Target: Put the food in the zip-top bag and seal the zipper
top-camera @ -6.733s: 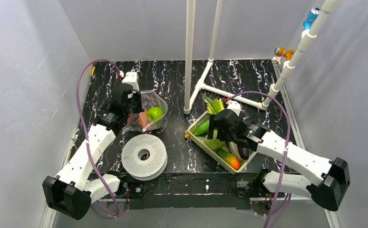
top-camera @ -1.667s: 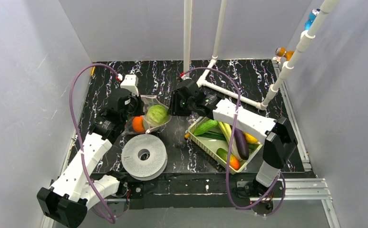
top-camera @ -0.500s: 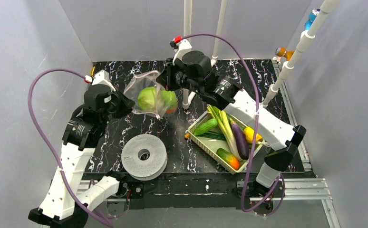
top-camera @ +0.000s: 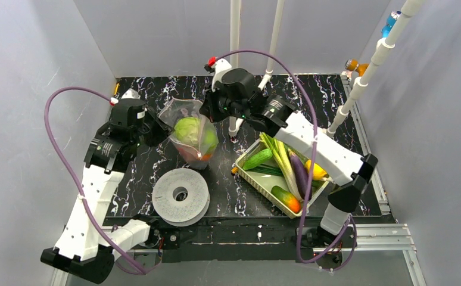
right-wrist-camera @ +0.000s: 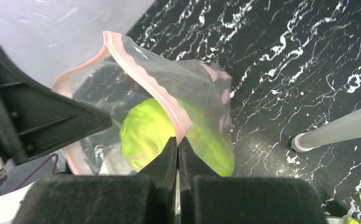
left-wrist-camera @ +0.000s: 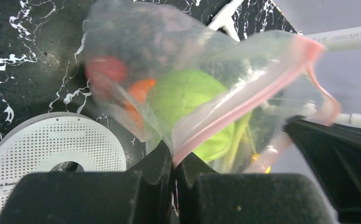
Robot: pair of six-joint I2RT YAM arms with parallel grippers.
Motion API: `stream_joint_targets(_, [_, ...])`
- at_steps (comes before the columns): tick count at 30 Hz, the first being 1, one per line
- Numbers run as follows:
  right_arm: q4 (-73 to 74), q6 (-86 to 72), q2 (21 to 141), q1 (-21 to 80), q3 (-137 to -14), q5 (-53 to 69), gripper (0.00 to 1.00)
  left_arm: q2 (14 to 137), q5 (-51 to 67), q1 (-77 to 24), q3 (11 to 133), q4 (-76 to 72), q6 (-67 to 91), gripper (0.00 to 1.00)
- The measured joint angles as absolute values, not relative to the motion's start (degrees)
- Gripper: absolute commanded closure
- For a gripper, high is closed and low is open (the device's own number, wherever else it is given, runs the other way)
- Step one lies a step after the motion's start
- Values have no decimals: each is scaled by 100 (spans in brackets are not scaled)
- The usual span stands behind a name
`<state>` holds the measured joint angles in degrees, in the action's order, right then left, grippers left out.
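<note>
Lowered since half a second ago, the zip-top bag (top-camera: 183,110) hangs above the table at 12 o'clock from the white spool (top-camera: 180,195), with the cabbage (top-camera: 186,128) inside. The left end effector (top-camera: 156,128) and right end effector (top-camera: 209,110) are each pinched tight on its pink zipper (right-wrist-camera: 141,73).

White spool (top-camera: 180,195) near the counter's (top-camera: 323,95) front edge; pale green tray (top-camera: 255,183) right of spool; white pipes (top-camera: 235,36) beyond spool.

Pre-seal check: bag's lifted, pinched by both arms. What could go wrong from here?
1. Left gripper and right gripper pinch only the zipper; the zip-top bag, loaded with cabbage, could slip free.
2. The mouth gapes between them: a tilt may spill the contents.
3. Sealing now would leave the eggplant in the tray.
</note>
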<state>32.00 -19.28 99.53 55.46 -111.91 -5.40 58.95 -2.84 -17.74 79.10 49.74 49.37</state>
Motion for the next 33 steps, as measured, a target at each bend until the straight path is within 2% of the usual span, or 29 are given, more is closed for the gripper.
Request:
stream_joint_targets(4, [3058, -2005, 9590, 5546, -11113, -438, 99, 5728, -512, -1734, 7710, 5155, 4997, 100])
stream_joint_targets(11, [2942, -2074, 9465, 5530, -10702, -442, 99, 6461, -251, -1653, 7737, 5736, 5059, 100])
stream_joint_targets(16, [3033, -1966, 9526, 5507, -10717, -626, 99, 6159, -245, -1653, 7972, 5248, 4926, 100])
stream_joint_targets(20, [2941, -1929, 9530, 5505, -10724, -671, 99, 5873, -295, -1649, 7704, 4805, 4775, 100])
stream_joint_targets(27, [2898, -1940, 9744, 5474, -10657, -678, 99, 6345, -300, -1629, 7085, 4670, 4453, 100])
stream_joint_targets(28, [2903, -1942, 9767, 5474, -10638, -686, 95, 6341, -313, -1628, 7083, 4643, 4375, 100])
stream_joint_targets(29, [2913, -1942, 9787, 5472, -10633, -698, 87, 6306, -330, -1627, 7086, 4595, 4314, 100])
stream_joint_targets(31, [2938, -1940, 9800, 5466, -10636, -724, 62, 6178, -377, -1629, 7089, 4456, 4180, 100])
stream_joint_targets(33, [3026, -1912, 9806, 5465, -10732, -770, 46, 6089, -409, -1629, 7089, 4298, 4050, 100])
